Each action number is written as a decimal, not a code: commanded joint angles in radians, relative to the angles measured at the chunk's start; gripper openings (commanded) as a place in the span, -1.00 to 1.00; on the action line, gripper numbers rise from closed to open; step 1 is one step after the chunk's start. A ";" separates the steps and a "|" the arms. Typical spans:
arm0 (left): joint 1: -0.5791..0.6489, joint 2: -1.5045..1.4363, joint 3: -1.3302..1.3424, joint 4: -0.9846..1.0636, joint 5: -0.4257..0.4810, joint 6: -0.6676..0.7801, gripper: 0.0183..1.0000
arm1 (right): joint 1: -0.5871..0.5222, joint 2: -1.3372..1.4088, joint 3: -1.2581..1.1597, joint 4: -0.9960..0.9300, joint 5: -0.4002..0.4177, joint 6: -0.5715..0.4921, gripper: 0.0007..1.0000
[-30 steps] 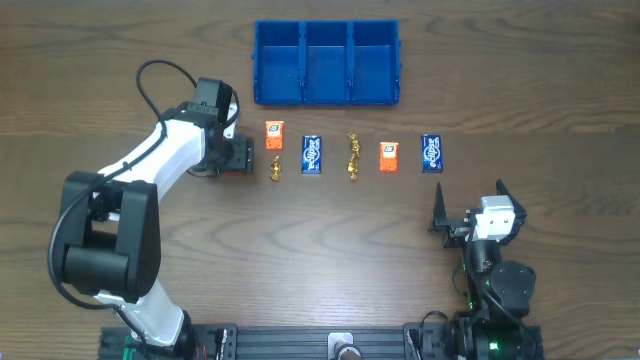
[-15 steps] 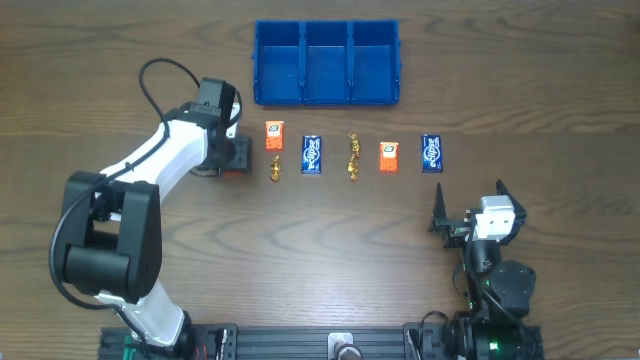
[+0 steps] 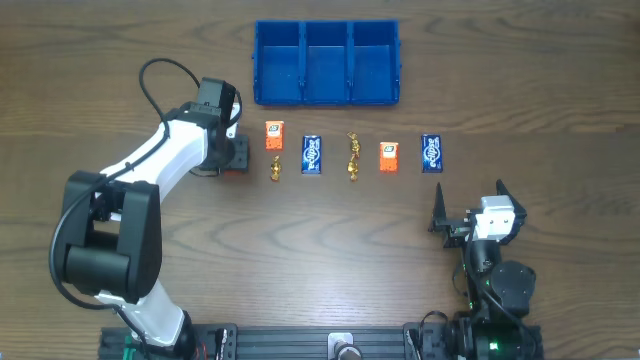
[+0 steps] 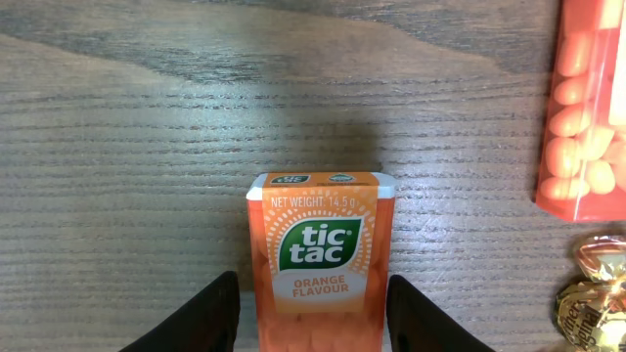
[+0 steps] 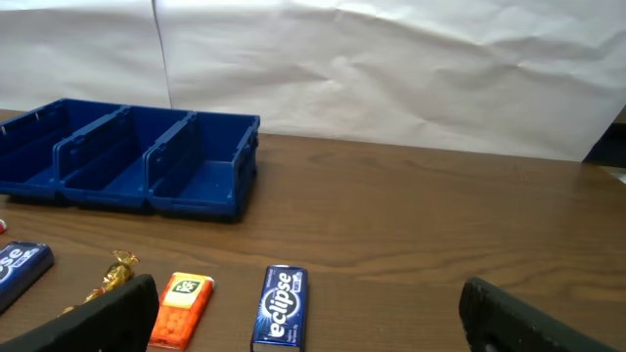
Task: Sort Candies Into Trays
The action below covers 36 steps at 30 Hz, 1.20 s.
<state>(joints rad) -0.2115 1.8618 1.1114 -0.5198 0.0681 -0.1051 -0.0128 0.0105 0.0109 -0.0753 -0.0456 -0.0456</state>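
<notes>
Our left gripper [image 4: 311, 284] sits low over the table [image 3: 330, 250]. Its two dark fingers [image 4: 210, 318] close in on the sides of an orange candy box [image 4: 321, 244], so we read it as still closing on that box. The label faces the wrist camera, and the box's lower end runs off the picture between the fingers. From above, the gripper covers nearly all of it, and we make out just a reddish sliver at the tip, left of the candy row. Just beside it lies a second orange box [image 4: 587, 108], cut by the frame edge, with pale pellets visible through its clear side. A gold candy [image 4: 597, 298] is clipped at the corner. The top view lays out the whole row: past those two come a blue pack [image 3: 312, 155], a pair of gold candies [image 3: 353, 157], a third orange box [image 3: 388, 157] and a far blue pack [image 3: 432, 153]. The blue tray [image 3: 327, 99] stands beyond them. Our right gripper [image 3: 468, 203] hangs near its base, well apart from the row, fingers spread wide. Its wrist view looks along the table at the tray's three compartments from the side, with one finger partly hiding the gold candies.
</notes>
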 commanded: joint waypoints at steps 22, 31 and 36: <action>-0.030 0.000 0.133 -0.068 -0.041 -0.008 -0.46 | 0.002 -0.008 -0.003 -0.005 0.000 -0.008 1.00; -0.121 -0.009 0.522 -0.157 -0.139 -0.016 -0.50 | 0.002 -0.008 -0.003 -0.005 0.000 -0.008 1.00; -0.130 0.063 0.723 -0.153 -0.204 0.004 -0.49 | 0.002 -0.008 -0.003 -0.005 0.000 -0.008 1.00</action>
<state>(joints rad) -0.3424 1.8767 1.7027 -0.6739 -0.0525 -0.1081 -0.0128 0.0105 0.0109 -0.0753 -0.0456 -0.0456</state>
